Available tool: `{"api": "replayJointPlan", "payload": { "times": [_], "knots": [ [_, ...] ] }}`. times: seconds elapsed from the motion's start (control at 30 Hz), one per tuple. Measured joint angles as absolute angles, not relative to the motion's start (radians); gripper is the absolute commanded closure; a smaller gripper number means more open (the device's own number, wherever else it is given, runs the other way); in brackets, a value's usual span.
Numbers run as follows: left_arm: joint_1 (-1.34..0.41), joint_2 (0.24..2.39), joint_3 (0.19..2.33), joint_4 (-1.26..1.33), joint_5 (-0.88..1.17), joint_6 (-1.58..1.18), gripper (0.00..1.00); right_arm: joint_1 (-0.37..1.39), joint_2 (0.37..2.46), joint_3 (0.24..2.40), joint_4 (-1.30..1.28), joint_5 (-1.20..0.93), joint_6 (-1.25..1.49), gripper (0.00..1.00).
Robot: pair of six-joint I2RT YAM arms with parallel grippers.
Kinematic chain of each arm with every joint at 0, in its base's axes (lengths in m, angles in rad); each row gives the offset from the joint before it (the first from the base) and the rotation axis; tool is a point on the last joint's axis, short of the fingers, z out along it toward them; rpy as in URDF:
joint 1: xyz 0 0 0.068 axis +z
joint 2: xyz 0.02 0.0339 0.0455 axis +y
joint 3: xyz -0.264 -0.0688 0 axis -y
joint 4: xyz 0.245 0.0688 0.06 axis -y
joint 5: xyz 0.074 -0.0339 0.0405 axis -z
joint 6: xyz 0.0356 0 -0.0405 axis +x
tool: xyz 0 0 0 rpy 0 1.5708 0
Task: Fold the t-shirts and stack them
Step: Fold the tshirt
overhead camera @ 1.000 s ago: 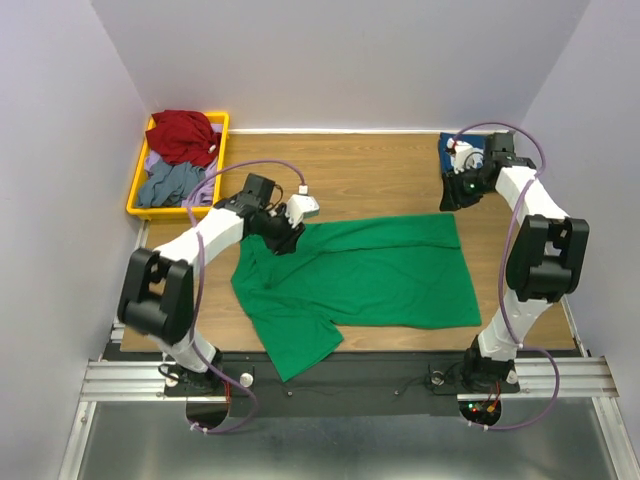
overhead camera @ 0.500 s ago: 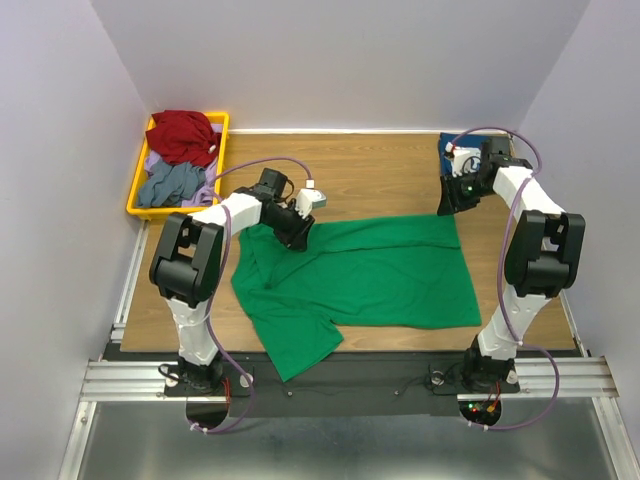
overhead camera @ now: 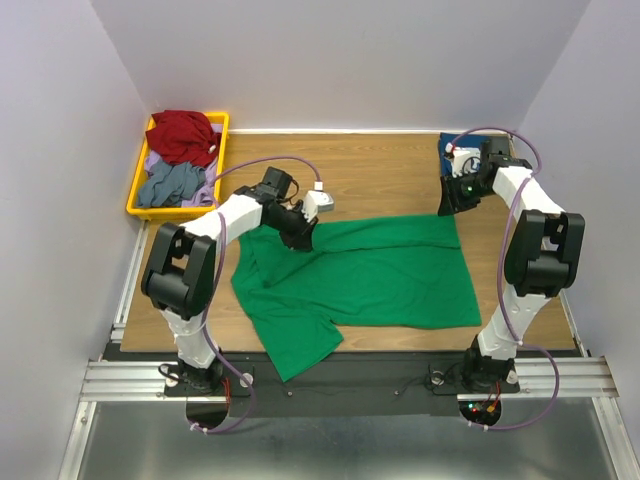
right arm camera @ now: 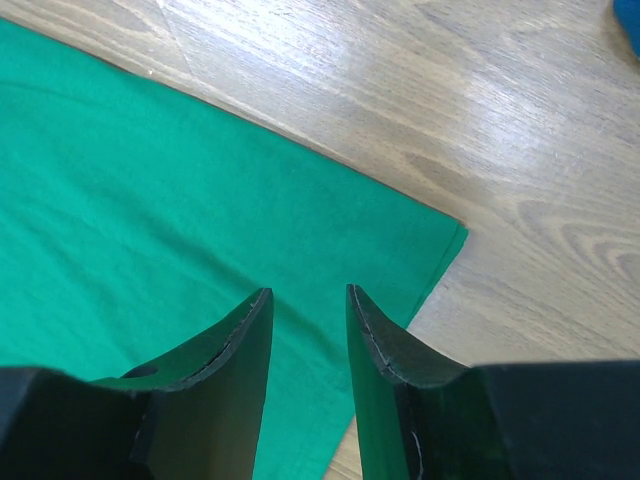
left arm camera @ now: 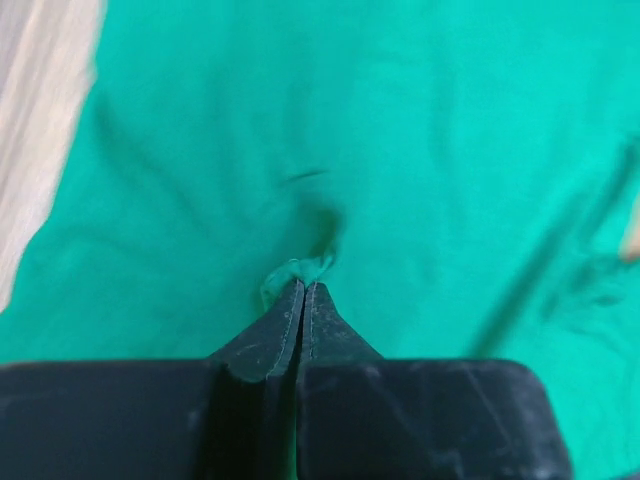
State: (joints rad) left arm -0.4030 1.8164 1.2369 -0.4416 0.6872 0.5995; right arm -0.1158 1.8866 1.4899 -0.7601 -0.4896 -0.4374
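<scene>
Top view: your green t-shirt (overhead camera: 370, 275) lies spread flat in the middle of the table (overhead camera: 370, 165), with the sleeve end to the left and the hem to the right. The navy t-shirt (overhead camera: 446, 150) sits in the far right corner, too hidden by the arm to judge its fold. The left gripper (overhead camera: 303, 232) is down on the far shoulder edge and the right gripper (overhead camera: 450, 200) is at the far hem corner. Both are on one long edge, which reads as set-up for a lengthwise fold toward the near side. The yellow bin (overhead camera: 135, 195) of other clothes stands well apart. Left wrist view: the jaws are pressed together with a small tuft of green cloth pinched at the tips. Right wrist view: the jaws are parted with nothing between them, poised over the hem corner. You would want that side gripped before lifting.
</scene>
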Motion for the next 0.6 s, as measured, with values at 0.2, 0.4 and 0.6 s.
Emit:
{"api": "replayJointPlan", "payload": {
  "times": [0.2,0.4,0.6],
  "knots": [
    [-0.562,1.696,1.169,-0.468,0.683,0.656,0.6,-0.116,1.89,1.49,-0.76,-0.479,-0.441,0.59],
    [-0.617,1.679,1.102,-0.535,0.658,0.704,0.59,-0.116,1.927,1.522,-0.766,-0.461,-0.442,0.59],
    [-0.378,1.646,1.224,-0.535,0.626,0.704,0.56,-0.116,2.011,1.625,-0.773,-0.423,-0.441,0.59]
  ]
}}
